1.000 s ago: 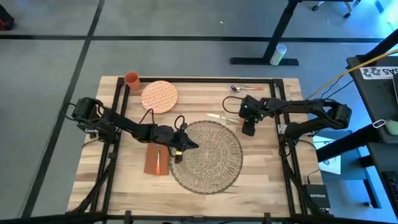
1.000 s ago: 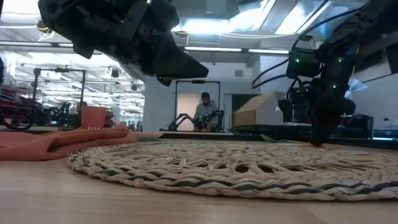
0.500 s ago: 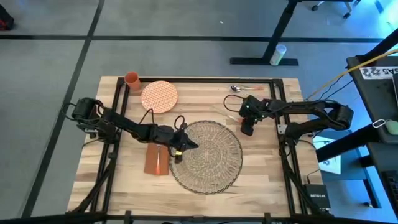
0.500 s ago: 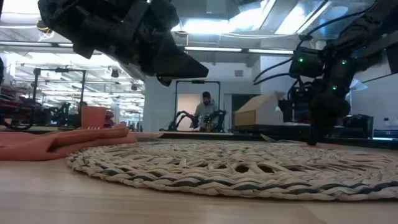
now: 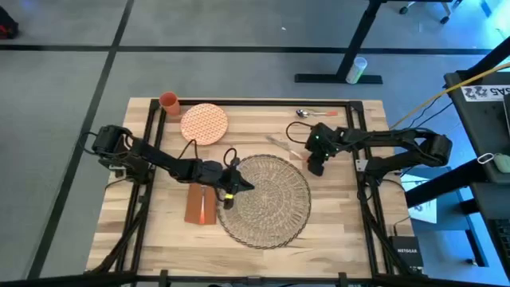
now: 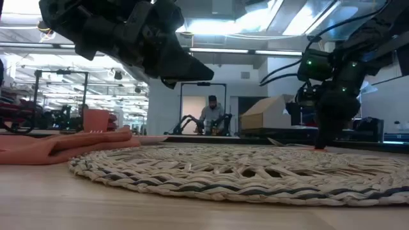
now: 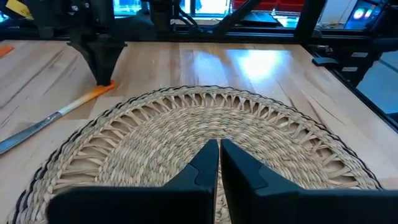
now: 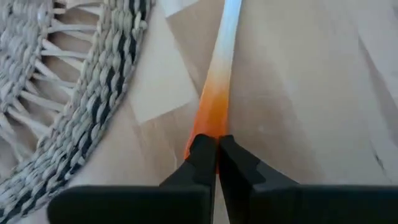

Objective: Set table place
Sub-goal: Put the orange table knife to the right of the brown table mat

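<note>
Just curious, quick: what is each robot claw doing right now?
Left gripper: shut, empty, above the woven mat.
Right gripper: shut on the orange-handled utensil.

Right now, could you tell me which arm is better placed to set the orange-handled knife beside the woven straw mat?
The right: its gripper is shut on the orange-handled knife by the woven straw mat.

A round orange plate with a pattern lies flat, and a small orange cup stands just beside it. A rust-orange napkin lies flat and long. A knife with an orange handle is held in the right gripper. A shiny spoon lies near the far edge. Far off in the room, a person shows.
</note>
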